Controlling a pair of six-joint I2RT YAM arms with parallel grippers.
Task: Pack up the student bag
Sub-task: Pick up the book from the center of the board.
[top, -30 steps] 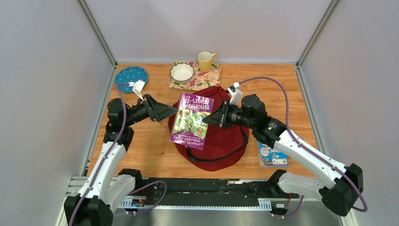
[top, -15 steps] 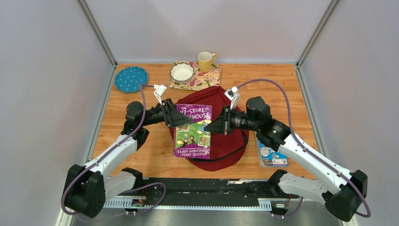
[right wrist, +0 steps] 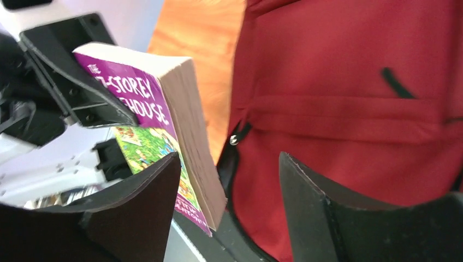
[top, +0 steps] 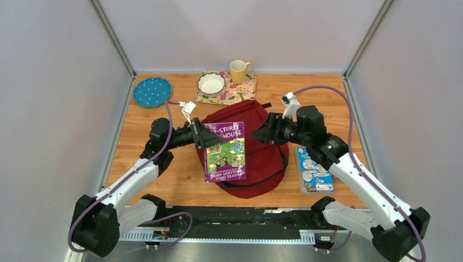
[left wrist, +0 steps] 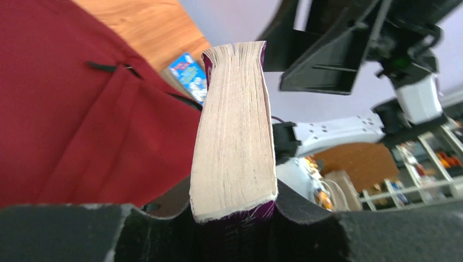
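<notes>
The student bag [top: 265,164], dark red with black zippers, lies in the middle of the table; its fabric fills the right of the right wrist view [right wrist: 349,109]. A purple paperback book [top: 225,152] hangs over the bag's left half. My left gripper [top: 209,137] is shut on the book's left edge; in the left wrist view the page block [left wrist: 235,136] sits clamped between the jaws [left wrist: 233,203]. My right gripper [top: 263,134] stands open to the right of the book, apart from it [right wrist: 229,158], with the book [right wrist: 142,103] in front of its left finger.
A blue booklet [top: 315,174] lies on the table to the right of the bag. At the back are a teal dotted plate [top: 152,91], a white bowl [top: 211,83] on a floral mat [top: 243,91], and a yellow mug [top: 238,71].
My left gripper came in from the left and shut on the book's edge. My right gripper let go of the book, opened and drew back to the right.
</notes>
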